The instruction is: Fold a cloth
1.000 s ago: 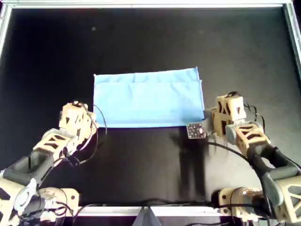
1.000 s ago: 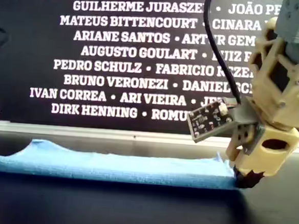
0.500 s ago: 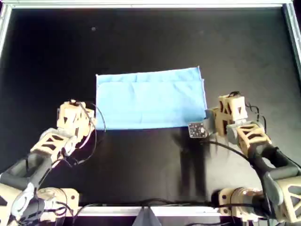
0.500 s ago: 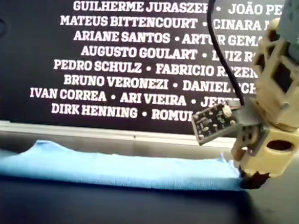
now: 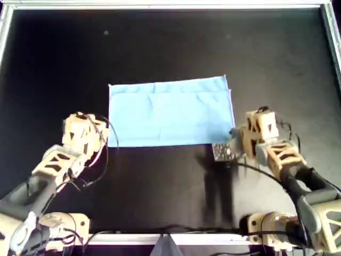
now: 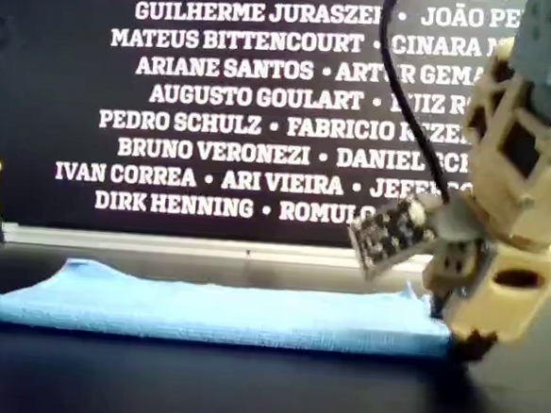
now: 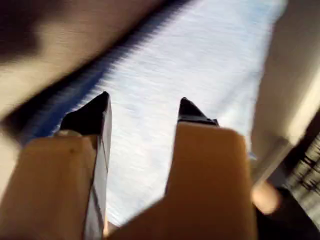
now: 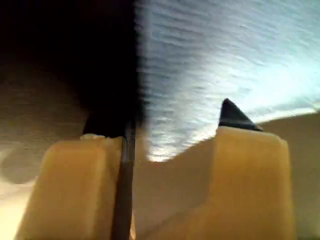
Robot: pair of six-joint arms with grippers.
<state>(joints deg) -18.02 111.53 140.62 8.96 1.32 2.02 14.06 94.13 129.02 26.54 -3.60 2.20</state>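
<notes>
Since the frame one second earlier, you drew the left gripper (image 5: 101, 140) slightly back from the cloth's (image 5: 169, 111) near corner on the overhead view's left, and the cloth stayed essentially in place. Cloth material was thin, soft, light-blue fabric with faint creases, folded into a flat rectangle. Its long axis ran left to right across the overhead view, at the middle of the black table (image 5: 160, 37). Wide bare table surrounded all four edges. You had the left gripper's jaws spread over fabric in its wrist view. The right gripper (image 5: 234, 136), also spread, sat at the opposite near corner.
</notes>
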